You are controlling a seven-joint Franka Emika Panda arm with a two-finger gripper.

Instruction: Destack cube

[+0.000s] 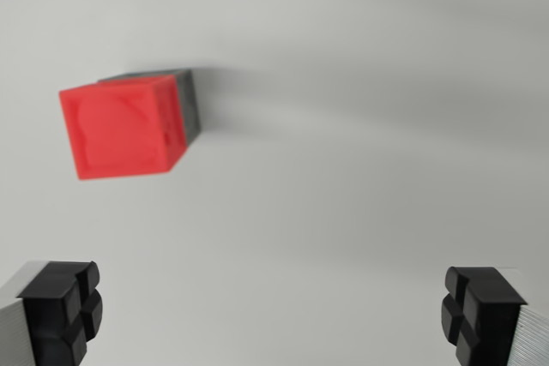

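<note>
A red cube (120, 126) sits on top of a grey cube (184, 100) in the upper left of the wrist view; only a strip of the grey one shows behind and beside the red one. My gripper (270, 310) hangs above the white surface, lower in the picture and to the wrist view's right of the stack. Its black fingertips (64, 306) stand wide apart at the bottom corners, open, with nothing between them. The picture is slightly blurred.
A plain white tabletop (360, 143) fills the view. The stack casts a soft shadow toward the wrist view's right.
</note>
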